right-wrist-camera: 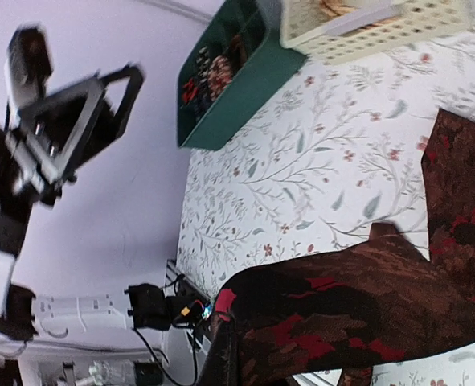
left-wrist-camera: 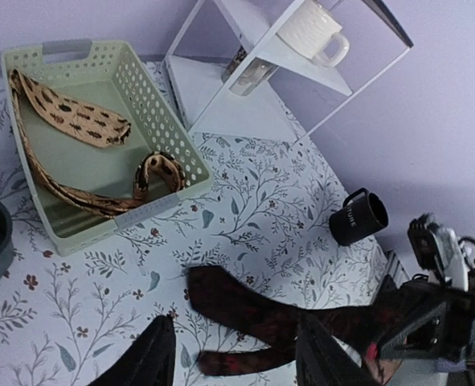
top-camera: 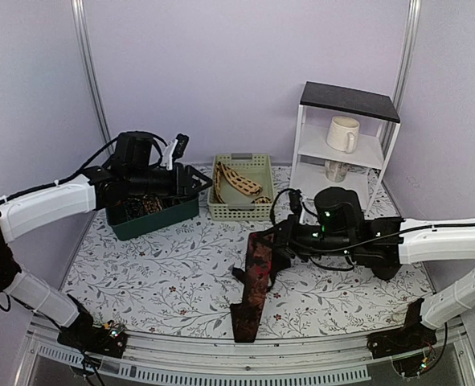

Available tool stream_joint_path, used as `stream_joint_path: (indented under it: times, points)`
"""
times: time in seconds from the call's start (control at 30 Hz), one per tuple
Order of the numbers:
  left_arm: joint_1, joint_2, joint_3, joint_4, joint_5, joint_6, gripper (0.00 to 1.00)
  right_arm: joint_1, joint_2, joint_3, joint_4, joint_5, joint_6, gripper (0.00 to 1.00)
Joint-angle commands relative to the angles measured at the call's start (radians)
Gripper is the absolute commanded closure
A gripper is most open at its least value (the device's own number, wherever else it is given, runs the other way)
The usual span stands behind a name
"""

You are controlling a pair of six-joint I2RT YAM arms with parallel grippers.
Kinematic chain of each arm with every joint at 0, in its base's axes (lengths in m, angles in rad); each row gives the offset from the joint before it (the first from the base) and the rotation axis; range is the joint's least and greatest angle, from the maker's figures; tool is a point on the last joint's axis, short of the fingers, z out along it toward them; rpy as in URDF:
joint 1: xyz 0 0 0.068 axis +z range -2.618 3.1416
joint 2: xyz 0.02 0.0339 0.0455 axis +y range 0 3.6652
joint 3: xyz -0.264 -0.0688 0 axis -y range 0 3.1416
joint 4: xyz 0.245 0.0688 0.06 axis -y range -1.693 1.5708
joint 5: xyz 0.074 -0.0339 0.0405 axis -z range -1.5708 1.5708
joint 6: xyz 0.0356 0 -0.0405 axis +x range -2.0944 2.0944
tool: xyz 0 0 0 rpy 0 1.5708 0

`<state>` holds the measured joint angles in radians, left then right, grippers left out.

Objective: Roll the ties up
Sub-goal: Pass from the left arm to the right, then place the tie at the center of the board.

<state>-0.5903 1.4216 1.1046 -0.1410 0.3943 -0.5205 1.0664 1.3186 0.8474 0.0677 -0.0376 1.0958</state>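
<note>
1. While I am standing beside the table [top-camera: 157, 265], I am seeing a light green basket [top-camera: 239, 215] sitting at the back middle. A beige tie [top-camera: 235, 178] with dark marks is lying inside it. A dark green bin [top-camera: 157, 221] is sitting just left of the basket, with small patterned coils [right-wrist-camera: 209, 76] in it.
2. A white shelf [top-camera: 350, 100] is standing at the back right corner and is carrying a cream mug [top-camera: 343, 133]. A black cup [left-wrist-camera: 358, 217] is standing on the flowered cloth near the front of the shelf.
3. The left gripper [left-wrist-camera: 237, 363] is hanging over the dark green bin. Its fingers are standing apart with nothing between them.
4. The right arm is reaching in low from the right side and is covering much of the right half of the table.
5. Bare flowered cloth is showing between the dark tie [top-camera: 257, 269] and the left edge, and also between this tie and the two containers.
6. The dark tie is hanging from the right gripper at the front middle. Its long axis is running from the right gripper [top-camera: 276, 241] toward the near edge, leaning a little left, and its wide end is reaching that edge.
7. The right gripper is pinching the far end of the dark tie, with its jaws closed on the fabric.
</note>
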Motion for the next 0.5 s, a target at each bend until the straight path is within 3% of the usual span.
stream_joint_path:
  times: [0.0,0.17,0.3,0.47]
  points:
    - [-0.073,-0.117,-0.153,0.082,-0.085,0.133,0.49,-0.005,-0.099,-0.030,-0.221,0.279,0.304,1.00]
    - [-0.229,-0.242,-0.378,0.298,-0.164,0.263,0.49,-0.037,-0.070,0.054,-0.423,0.478,0.505,1.00]
    - [-0.293,-0.249,-0.480,0.427,-0.150,0.282,0.50,-0.171,0.019,0.096,-0.459,0.410,0.543,1.00]
    - [-0.371,-0.142,-0.473,0.479,-0.175,0.314,0.49,-0.284,0.082,0.137,-0.489,0.416,0.551,1.00]
